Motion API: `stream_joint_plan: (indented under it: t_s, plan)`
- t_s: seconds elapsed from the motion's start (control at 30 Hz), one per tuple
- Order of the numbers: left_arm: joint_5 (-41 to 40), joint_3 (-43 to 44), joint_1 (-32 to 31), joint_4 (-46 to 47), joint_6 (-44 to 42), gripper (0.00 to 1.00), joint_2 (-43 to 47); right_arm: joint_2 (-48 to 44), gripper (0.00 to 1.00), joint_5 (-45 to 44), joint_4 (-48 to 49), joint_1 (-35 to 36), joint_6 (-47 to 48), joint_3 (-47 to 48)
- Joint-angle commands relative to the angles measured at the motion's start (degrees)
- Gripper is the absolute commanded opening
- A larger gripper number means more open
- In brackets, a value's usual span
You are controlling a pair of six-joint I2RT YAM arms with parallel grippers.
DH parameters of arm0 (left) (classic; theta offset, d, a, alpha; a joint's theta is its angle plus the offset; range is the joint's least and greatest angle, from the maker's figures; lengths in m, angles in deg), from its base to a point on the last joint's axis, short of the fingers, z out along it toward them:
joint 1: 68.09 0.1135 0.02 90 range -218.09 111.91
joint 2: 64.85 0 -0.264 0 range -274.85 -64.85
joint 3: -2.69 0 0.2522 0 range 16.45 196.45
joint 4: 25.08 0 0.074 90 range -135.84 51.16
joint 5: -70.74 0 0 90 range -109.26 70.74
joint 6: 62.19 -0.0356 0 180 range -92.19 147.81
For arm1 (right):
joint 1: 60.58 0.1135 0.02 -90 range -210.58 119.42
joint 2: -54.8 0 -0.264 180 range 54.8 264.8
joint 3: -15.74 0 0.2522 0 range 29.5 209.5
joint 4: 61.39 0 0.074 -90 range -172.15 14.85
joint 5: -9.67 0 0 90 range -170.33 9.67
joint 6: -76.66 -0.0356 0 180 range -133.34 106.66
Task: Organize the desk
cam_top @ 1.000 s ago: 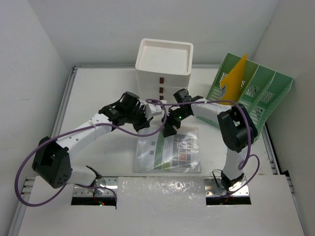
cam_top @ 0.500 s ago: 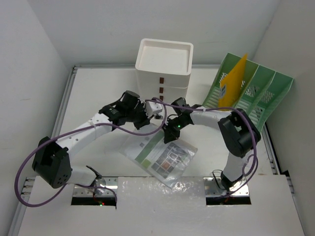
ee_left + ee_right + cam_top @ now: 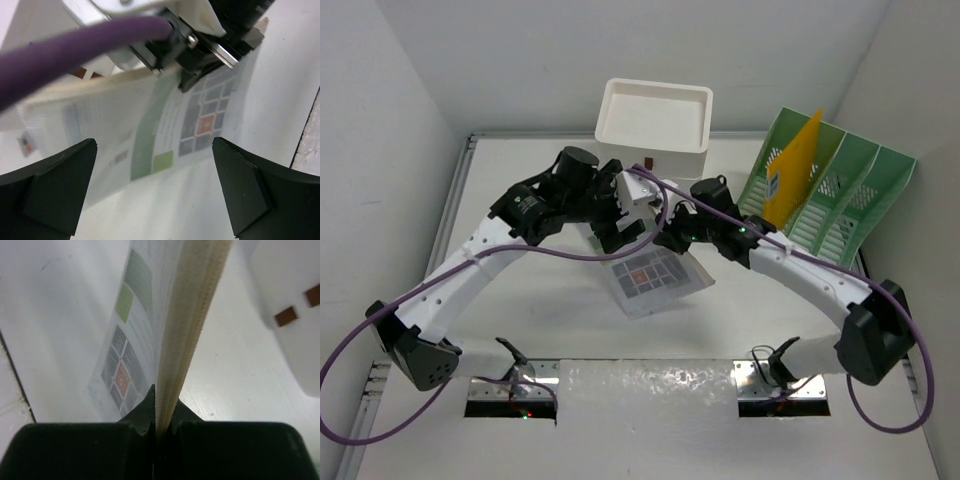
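A thin booklet point(image 3: 655, 275) with a green stripe and a grid of coloured squares hangs tilted above the white desk point(image 3: 520, 180). My right gripper point(image 3: 672, 232) is shut on its upper edge. In the right wrist view the cream page edges point(image 3: 190, 315) run straight up out of the closed jaws point(image 3: 162, 410). My left gripper point(image 3: 620, 228) stands open just left of the booklet. In the left wrist view its fingers spread wide on either side of the printed cover point(image 3: 165, 125), with nothing between them point(image 3: 155, 145), and the right gripper point(image 3: 192, 75) clamps the booklet's top.
A white stacked drawer box point(image 3: 655, 120) stands right behind both grippers. A green slotted file rack point(image 3: 840, 190) with a yellow folder point(image 3: 795, 170) leans at the back right. Purple cables loop round both arms. The desk's metal rim point(image 3: 455, 200) runs along the left.
The right gripper closed on the booklet and lifted it off the desk. The left gripper opened and let go. Both arms rose.
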Motion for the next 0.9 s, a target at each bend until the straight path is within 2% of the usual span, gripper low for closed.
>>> stream_joint_plan:
  t_s: [0.0,0.17,0.27,0.4,0.5,0.63,0.77,0.87]
  plan:
    - [-11.91,9.59,7.16,1.12,16.87,0.99,5.08,-12.08,0.00,-8.13,1.11,-1.95,-2.70,2.21]
    - [-20.34,11.63,7.33,2.70,19.33,1.00,5.53,-19.99,0.00,-17.02,-1.17,-1.95,-3.06,8.18]
    - [-21.15,11.80,7.42,2.96,18.81,1.00,5.61,-21.93,0.00,-24.22,-2.22,-1.95,-2.27,11.09]
    - [-22.73,12.94,7.42,3.58,18.11,1.00,5.79,-21.50,0.00,-28.81,-4.76,-1.95,0.36,15.57]
    - [-25.45,13.30,7.42,3.93,17.23,1.00,6.23,-20.01,0.00,-29.95,-6.62,-1.96,0.90,18.74]
    - [-28.18,11.28,7.42,5.59,16.35,1.00,6.49,-20.27,0.00,-30.40,-3.55,-2.04,0.99,21.28]
    - [-28.97,5.85,7.51,8.32,15.56,1.00,6.49,-20.71,0.00,-22.24,-1.53,-2.04,0.46,27.43]
    - [-29.76,2.15,7.42,10.69,15.38,1.00,6.49,-20.53,0.00,-23.00,-1.17,-2.04,0.72,33.50]
